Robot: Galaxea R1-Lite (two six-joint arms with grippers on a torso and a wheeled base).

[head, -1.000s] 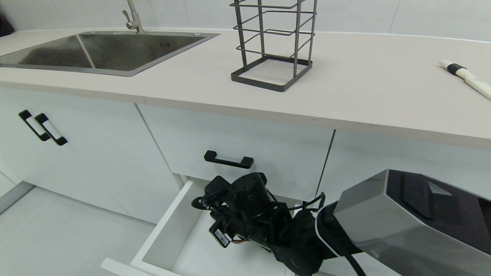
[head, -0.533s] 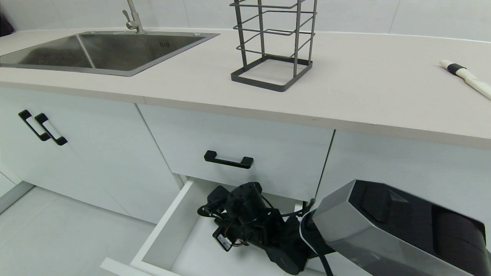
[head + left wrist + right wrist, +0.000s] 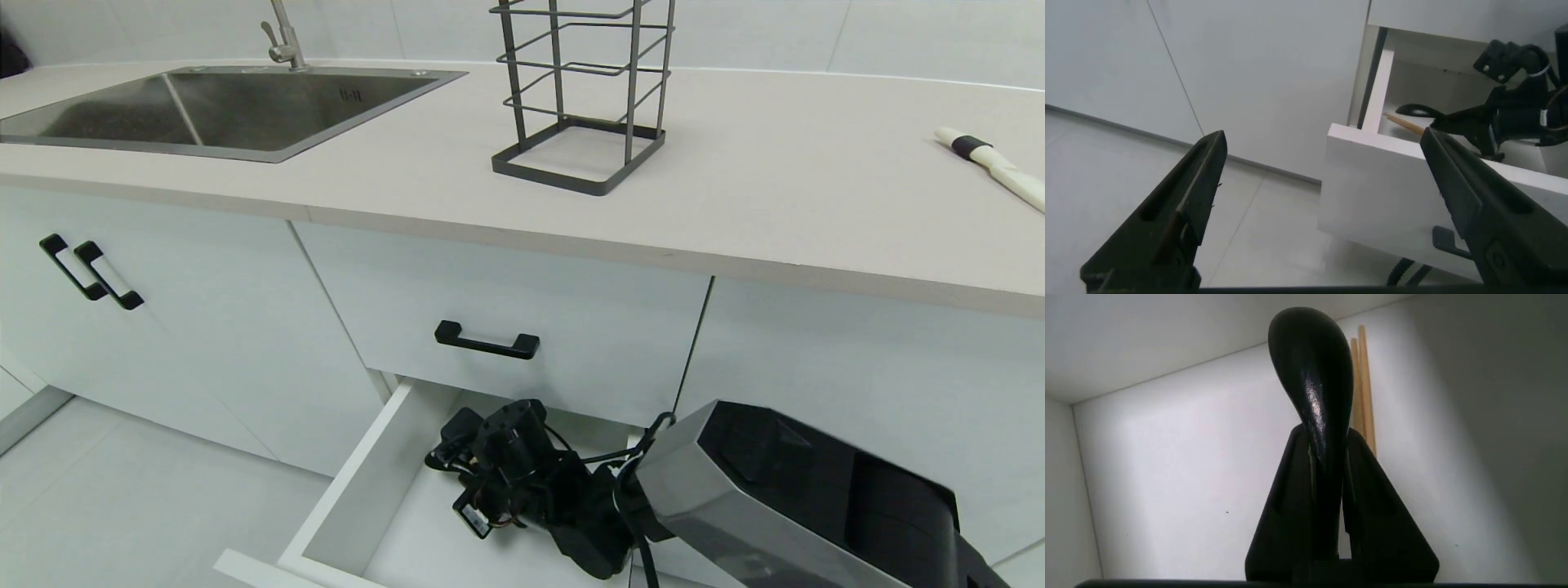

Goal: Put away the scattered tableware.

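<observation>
The lower drawer stands pulled out under the counter. My right gripper is inside it, shut on a black spoon whose bowl points toward the drawer's left side. A pair of wooden chopsticks lies on the white drawer floor just beside the spoon. From the left wrist view, the right gripper is seen over the drawer front, with the spoon and chopsticks poking out. My left gripper hangs open out in front of the drawer, above the floor. A white utensil with a black band lies on the counter at the far right.
A dark wire rack stands mid-counter, a steel sink at the far left. The shut upper drawer with its black handle overhangs the open one. Cabinet door handles are at the left.
My right arm has sunk lower and pushed further into the open drawer with the spoon. Nothing on the counter has moved.
</observation>
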